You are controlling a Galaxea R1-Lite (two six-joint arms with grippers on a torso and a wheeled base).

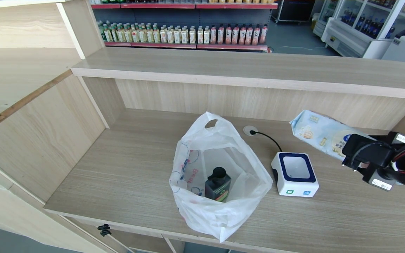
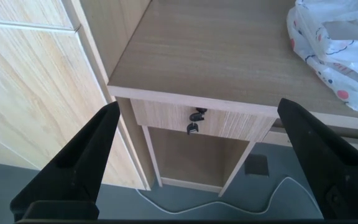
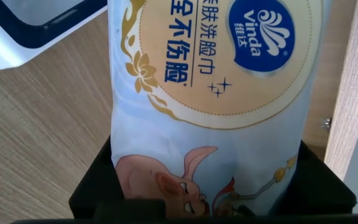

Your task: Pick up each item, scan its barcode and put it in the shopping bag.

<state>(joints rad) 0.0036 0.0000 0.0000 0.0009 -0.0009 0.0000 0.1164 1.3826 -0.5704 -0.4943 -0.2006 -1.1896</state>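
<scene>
A pale blue soft pack of tissues [image 1: 320, 135] hangs tilted above the counter at the right, over and behind the white scanner [image 1: 295, 173] with its dark blue window. My right gripper [image 1: 355, 149] is shut on the pack's near end; the pack [image 3: 216, 106] fills the space between the fingers [image 3: 95, 186]. The white plastic shopping bag [image 1: 216, 175] stands open mid-counter with a dark bottle [image 1: 218, 184] upright inside. My left gripper [image 2: 197, 162] hangs open in front of the counter, higher than its top, near the bag's [image 2: 337, 43] side, holding nothing.
The scanner's black cable [image 1: 267, 137] runs to a grommet [image 1: 250, 130] behind the bag. A raised shelf [image 1: 244, 70] and wooden side panel [image 1: 47, 140] bound the counter. A drawer with keys [image 2: 196, 121] sits under the front edge. Free counter lies left of the bag.
</scene>
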